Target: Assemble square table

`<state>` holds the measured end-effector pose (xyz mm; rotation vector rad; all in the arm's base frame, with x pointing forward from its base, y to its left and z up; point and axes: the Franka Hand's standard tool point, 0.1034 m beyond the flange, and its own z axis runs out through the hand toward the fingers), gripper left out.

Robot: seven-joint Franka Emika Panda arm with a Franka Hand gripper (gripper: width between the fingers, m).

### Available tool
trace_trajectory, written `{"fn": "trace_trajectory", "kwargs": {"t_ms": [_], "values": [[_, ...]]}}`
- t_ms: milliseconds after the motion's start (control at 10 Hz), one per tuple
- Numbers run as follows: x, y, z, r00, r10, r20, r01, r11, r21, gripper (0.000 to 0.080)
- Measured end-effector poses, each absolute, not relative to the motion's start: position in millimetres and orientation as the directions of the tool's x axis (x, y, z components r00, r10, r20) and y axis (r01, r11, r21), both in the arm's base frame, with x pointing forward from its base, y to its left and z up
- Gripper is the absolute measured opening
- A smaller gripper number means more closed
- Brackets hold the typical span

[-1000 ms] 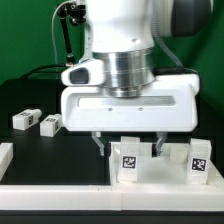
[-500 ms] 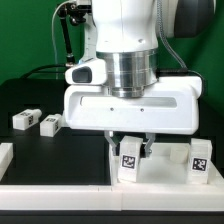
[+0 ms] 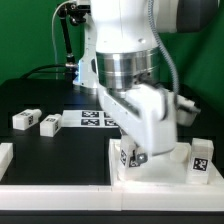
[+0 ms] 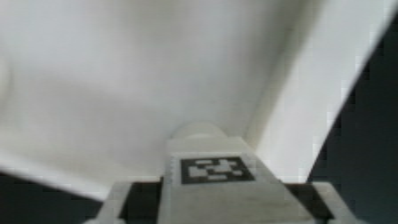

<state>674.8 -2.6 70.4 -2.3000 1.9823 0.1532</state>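
Observation:
The square table slab [image 3: 160,176], white with a raised rim, lies at the front on the exterior view's right. My gripper [image 3: 134,155] is turned at a slant just above the slab's left part and is shut on a white leg block [image 3: 129,153] with a black tag. In the wrist view the same leg block [image 4: 217,166] sits between my two fingers [image 4: 128,204], with the slab's white surface [image 4: 143,80] behind it. A second leg block [image 3: 200,160] stands on the slab's right part. The arm hides part of the slab's back edge.
Two more tagged leg blocks [image 3: 25,118] [image 3: 48,124] lie on the black table at the exterior view's left. The marker board [image 3: 92,118] lies behind my gripper. A white bar end [image 3: 5,156] shows at the left edge.
My jaws have closed on the leg block. The wrist has since turned and tilted, so the hand now stands at a slant with the block in it.

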Motion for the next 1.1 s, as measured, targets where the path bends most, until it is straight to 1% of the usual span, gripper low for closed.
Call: {"fn": "trace_trajectory", "kwargs": {"t_ms": [100, 300, 400, 500, 600, 700, 800, 1100], "values": [[673.4, -7.7, 65.4, 0.039, -0.985, -0.167, -0.999, -0.036, -0.023, 0.0290], [671.7, -5.0, 65.2, -0.096, -0.980, -0.175, -0.995, 0.098, -0.005, 0.0290], [671.8, -4.9, 65.2, -0.100, -0.980, -0.175, -0.995, 0.102, -0.005, 0.0290], [671.6, -5.0, 64.7, -0.097, -0.980, -0.175, -0.995, 0.099, -0.004, 0.0348], [672.2, -5.9, 64.0, -0.010, -0.986, -0.168, -1.000, 0.014, -0.025, 0.0348], [673.7, -7.2, 62.2, 0.202, -0.969, -0.144, -0.978, -0.192, -0.080, 0.0524], [673.3, -5.9, 62.5, 0.388, -0.913, -0.128, -0.920, -0.377, -0.106, 0.0624], [673.0, -6.1, 62.1, 0.561, -0.821, -0.105, -0.827, -0.548, -0.128, 0.0645]]}}
